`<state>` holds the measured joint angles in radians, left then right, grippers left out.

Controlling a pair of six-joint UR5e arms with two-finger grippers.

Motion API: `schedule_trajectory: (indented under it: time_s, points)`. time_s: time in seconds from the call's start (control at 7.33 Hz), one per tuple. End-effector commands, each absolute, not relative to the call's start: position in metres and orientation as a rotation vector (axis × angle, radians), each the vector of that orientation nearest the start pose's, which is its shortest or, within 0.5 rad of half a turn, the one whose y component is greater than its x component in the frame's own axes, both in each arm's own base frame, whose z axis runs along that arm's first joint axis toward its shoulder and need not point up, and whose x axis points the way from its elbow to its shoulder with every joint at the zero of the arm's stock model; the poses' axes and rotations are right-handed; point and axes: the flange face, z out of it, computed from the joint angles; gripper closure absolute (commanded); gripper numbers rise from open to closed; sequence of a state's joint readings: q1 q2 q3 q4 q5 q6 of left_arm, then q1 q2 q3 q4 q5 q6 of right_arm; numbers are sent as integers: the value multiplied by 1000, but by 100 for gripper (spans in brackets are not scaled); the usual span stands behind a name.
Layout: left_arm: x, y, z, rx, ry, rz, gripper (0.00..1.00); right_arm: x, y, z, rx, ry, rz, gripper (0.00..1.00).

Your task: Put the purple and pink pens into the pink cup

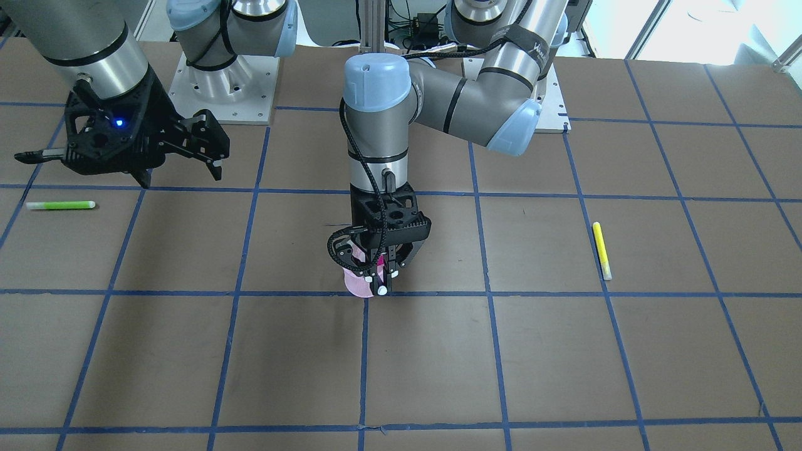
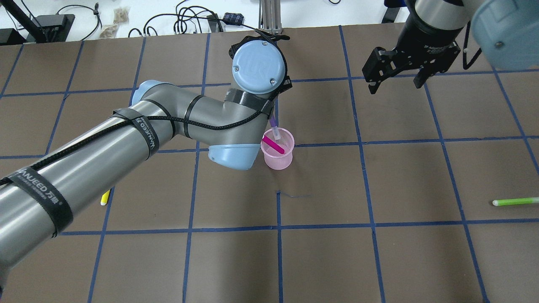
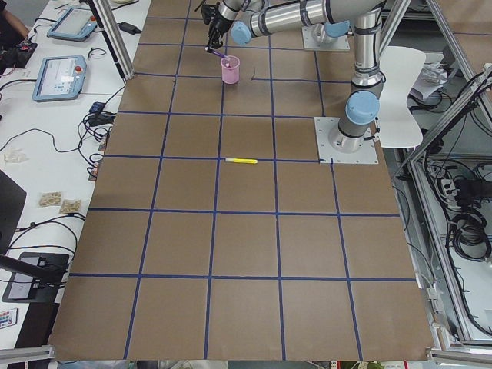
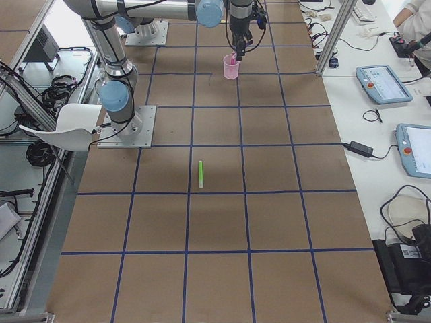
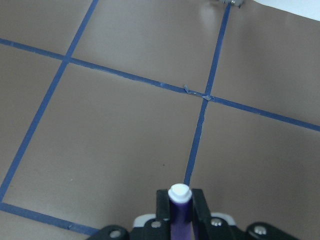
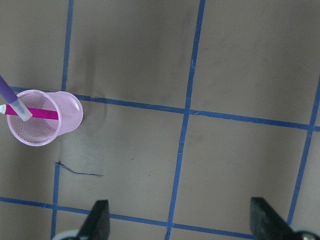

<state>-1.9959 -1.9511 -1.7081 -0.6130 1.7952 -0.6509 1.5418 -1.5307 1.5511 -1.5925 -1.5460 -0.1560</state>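
Observation:
The pink mesh cup (image 2: 278, 159) stands upright near the table's middle. It also shows in the right wrist view (image 6: 65, 120). A pink pen (image 2: 273, 145) leans inside it. My left gripper (image 1: 383, 275) is just beyond the cup and is shut on a purple pen (image 2: 274, 125), held at a slant. The pen's pale lower end sits in the cup's mouth. In the left wrist view the purple pen (image 5: 179, 212) is clamped between the fingers. My right gripper (image 2: 396, 84) is open and empty, raised well off to the cup's far right.
A green pen (image 2: 516, 201) lies on the table at the right edge. A yellow pen (image 2: 105, 197) lies partly under my left arm on the left. Blue tape lines grid the brown table. Cables lie along the far edge.

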Motion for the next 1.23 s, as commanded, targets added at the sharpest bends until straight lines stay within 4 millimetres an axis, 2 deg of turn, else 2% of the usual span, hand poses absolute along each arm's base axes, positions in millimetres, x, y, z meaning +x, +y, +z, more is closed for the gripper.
schedule_trajectory:
  time_s: [0.0, 0.27, 0.41, 0.55, 0.68, 0.95, 1.09]
  points:
    - [-373, -524, 302, -385, 3058, -742, 100, 110, -503, 483, -177, 3205, 59, 0]
    - [-387, -505, 287, -334, 3061, -702, 100, 115, -501, 484, -165, 3184, 45, 0]
    - [-390, -498, 283, -315, 3042, -703, 84, 118, -504, 482, -100, 3144, 46, 0]
    - [-388, -499, 284, -315, 3028, -711, 1, 117, -503, 481, -119, 3155, 50, 0]
    - [-386, -499, 286, -285, 2984, -739, 0, 117, -503, 481, -119, 3157, 53, 0]
    - [-385, -499, 313, -274, 2983, -806, 0, 117, -503, 480, -119, 3157, 55, 0]
    - [-378, -504, 327, -279, 2979, -838, 0, 116, -503, 480, -119, 3158, 56, 0]
